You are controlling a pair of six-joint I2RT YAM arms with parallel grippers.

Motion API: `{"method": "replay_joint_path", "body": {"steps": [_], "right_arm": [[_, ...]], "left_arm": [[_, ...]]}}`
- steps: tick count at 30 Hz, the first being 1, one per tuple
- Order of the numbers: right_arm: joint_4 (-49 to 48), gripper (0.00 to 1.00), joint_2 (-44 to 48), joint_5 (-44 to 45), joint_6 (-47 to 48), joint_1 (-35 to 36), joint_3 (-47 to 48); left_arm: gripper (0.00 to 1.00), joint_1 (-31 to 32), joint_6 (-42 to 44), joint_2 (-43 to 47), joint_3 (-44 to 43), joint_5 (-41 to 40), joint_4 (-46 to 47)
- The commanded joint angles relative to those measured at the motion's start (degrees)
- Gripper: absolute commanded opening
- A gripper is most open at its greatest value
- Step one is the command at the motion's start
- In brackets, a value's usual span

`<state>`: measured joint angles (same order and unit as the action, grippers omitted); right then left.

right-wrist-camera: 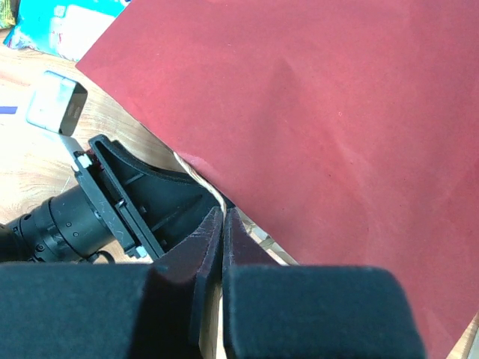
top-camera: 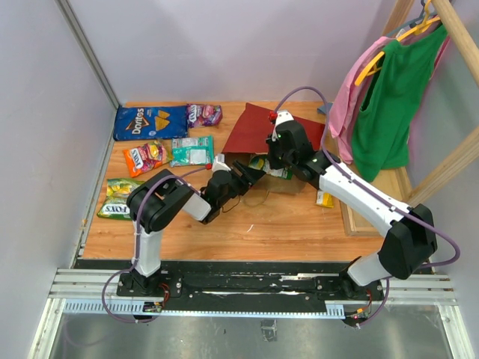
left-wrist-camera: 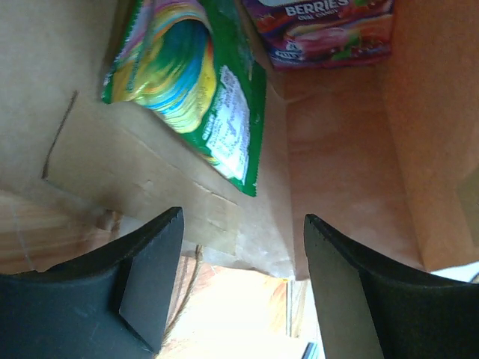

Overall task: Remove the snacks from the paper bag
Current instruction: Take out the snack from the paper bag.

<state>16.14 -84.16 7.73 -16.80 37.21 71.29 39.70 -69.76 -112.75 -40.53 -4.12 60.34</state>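
1. At the left of the top view, some snacks lie out on the table (top-camera: pixel 284 224): the Doritos (top-camera: pixel 150 122), an orange packet (top-camera: pixel 147 157) and a teal packet (top-camera: pixel 192 150).
2. In the middle, the left gripper (top-camera: pixel 251 174) pokes its tip into the mouth of the paper bag (top-camera: pixel 262 127). Its fingers are spread apart with nothing between them.
3. In the left wrist view, a green packet (left-wrist-camera: pixel 194 82) sits at the upper left. A berries bag (left-wrist-camera: pixel 322 26) sits at the top edge. Both are inside the paper bag, past the fingers.
4. The paper bag lies flat in the upper middle of the top view.
5. Just right of the mouth, the right gripper (top-camera: pixel 278 153) has its fingers pressed together. In the right wrist view it seems to pinch the paper bag's twisted cord handle and hold the mouth up.
6. A yellow bar (top-camera: pixel 324 198) lies on the table to the right.
7. I think the step is reaching in for one more snack. Next, the left gripper should go deeper, get its fingers on both sides of the green packet's edge, squeeze, and pull it out.
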Motion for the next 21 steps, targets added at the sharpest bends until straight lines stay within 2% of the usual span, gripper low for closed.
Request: {"method": "replay_joint_path", "body": {"steps": [1,7,12,21], "right_arm": [[-0.04,0.01,0.84,1.24,0.59,-0.46,-0.80],[-0.03,0.01,1.56,2.16,1.10,-0.48,-1.51],[-0.89,0.01,3.16,3.76,1.77,-0.49,-3.14],[-2.14,0.01,4.97,4.75,1.67,-0.65,-4.45]], "left_arm": [[0.69,1.81,-3.42,-2.28,-0.97,-8.44,3.04],[0.68,3.12,-5.93,-3.35,-4.57,-14.32,-4.18],[0.68,4.53,-8.34,-4.29,-9.77,-18.23,-15.97],[0.68,6.77,-12.10,-8.44,-17.71,-25.50,-26.74]]}}
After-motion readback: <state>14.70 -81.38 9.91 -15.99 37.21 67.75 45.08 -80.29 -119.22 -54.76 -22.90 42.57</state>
